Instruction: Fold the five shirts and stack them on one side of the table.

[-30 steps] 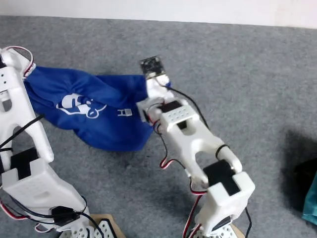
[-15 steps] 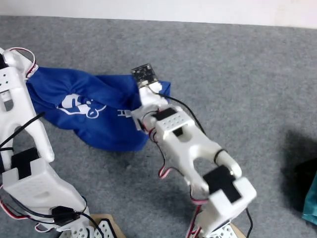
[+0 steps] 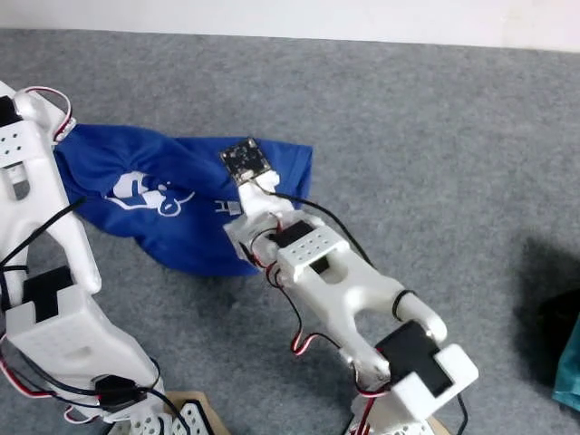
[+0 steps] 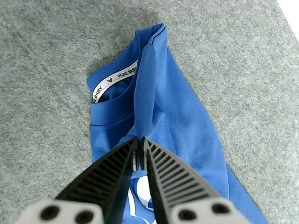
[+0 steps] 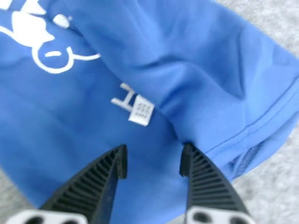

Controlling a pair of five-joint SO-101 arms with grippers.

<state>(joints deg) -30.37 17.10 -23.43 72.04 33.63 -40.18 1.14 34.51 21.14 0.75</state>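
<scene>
A blue shirt (image 3: 181, 204) with a white print lies crumpled on the grey table at the left. My left gripper (image 4: 139, 143) is shut on a raised fold of the blue shirt (image 4: 163, 102) near its collar, at the shirt's left end beside the left arm (image 3: 27, 154). My right gripper (image 5: 152, 158) hovers open just over the blue shirt (image 5: 154, 70), close to a small white tag (image 5: 141, 112). In the high view the right arm (image 3: 308, 258) lies over the shirt's right part.
A teal cloth (image 3: 569, 367) and a dark object (image 3: 557, 317) sit at the table's right edge. Bare grey table (image 3: 435, 136) spreads between them and the shirt. A white wall (image 3: 290, 14) borders the far side.
The right arm has swung slightly left, still over the shirt's right part. The shirt's right corner now lies uncovered. The left arm holds still.
</scene>
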